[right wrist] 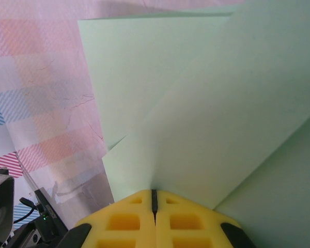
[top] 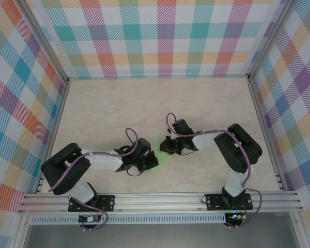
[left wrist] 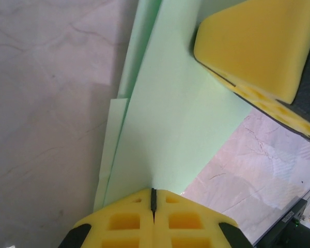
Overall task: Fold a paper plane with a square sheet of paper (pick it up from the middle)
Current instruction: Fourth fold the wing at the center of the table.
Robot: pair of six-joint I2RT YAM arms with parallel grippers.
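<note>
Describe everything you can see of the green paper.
The green paper is thin, pale mint, plain and matte. It is partly folded: overlapping layers show straight edges and diagonal flaps, not a flat square. It sits between the two arms, near the front middle of the table. The left gripper is shut on one edge and the right gripper on another, yellow pads pinching it. Whether it touches the table is unclear.

I see pale mint-green folded paper [left wrist: 170, 129], plain and unmarked; bright yellow moulded fingertips [left wrist: 129, 222]; cream marble-veined tabletop [top: 144, 103]; pastel plaid walls [top: 165, 36] in teal, orange, purple, pink; white-and-black robot arms [top: 101, 161].
</note>
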